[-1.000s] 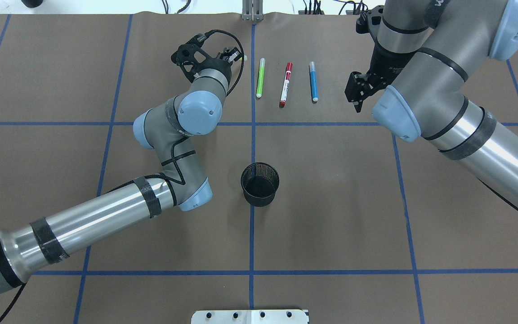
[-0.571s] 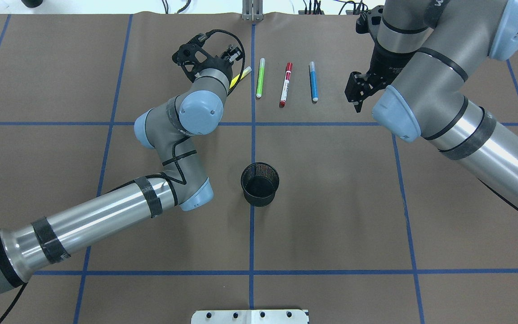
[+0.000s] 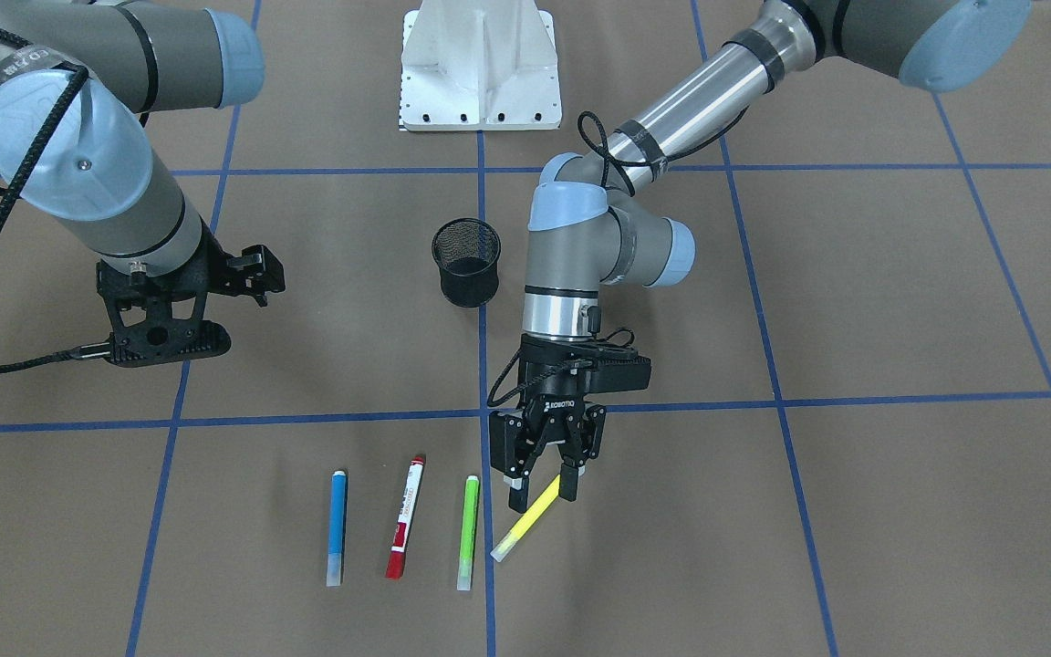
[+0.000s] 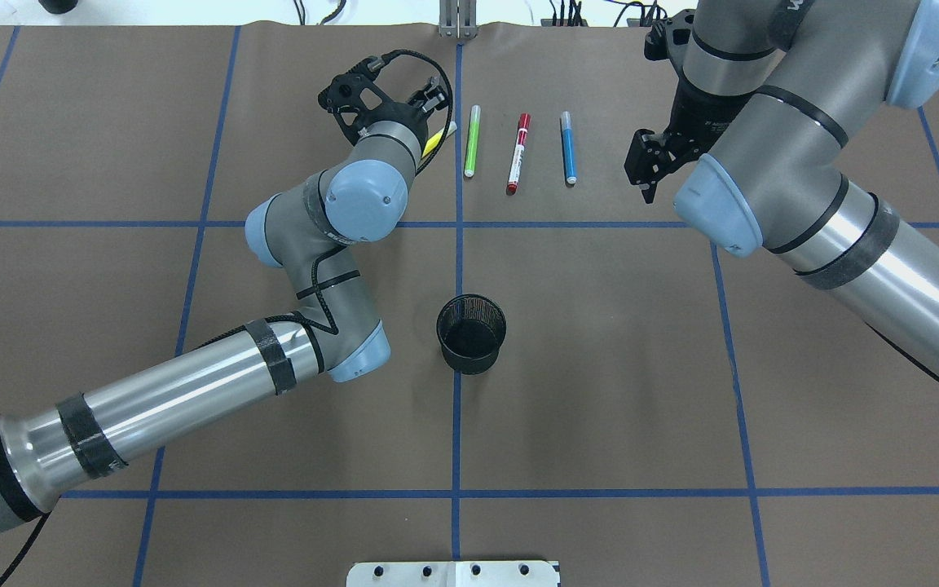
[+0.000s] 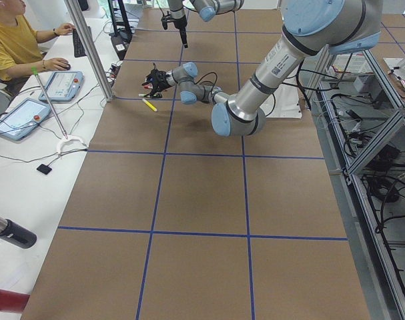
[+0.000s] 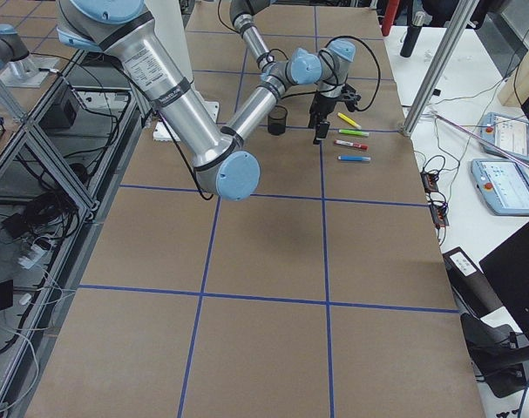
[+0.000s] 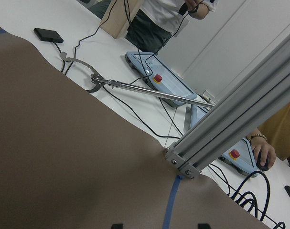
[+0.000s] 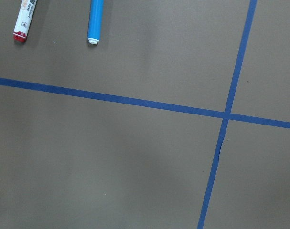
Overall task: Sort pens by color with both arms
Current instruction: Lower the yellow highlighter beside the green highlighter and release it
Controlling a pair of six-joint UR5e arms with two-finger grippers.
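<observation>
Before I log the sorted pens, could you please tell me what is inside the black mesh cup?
From overhead, only the dark bottom of the black mesh cup shows, with no pen in it. Nothing covers its opening.

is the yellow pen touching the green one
Apart. The exterior front-facing view shows the yellow pen tilted, its low tip stopping short of the green pen, with the blue tape line between them.
</observation>
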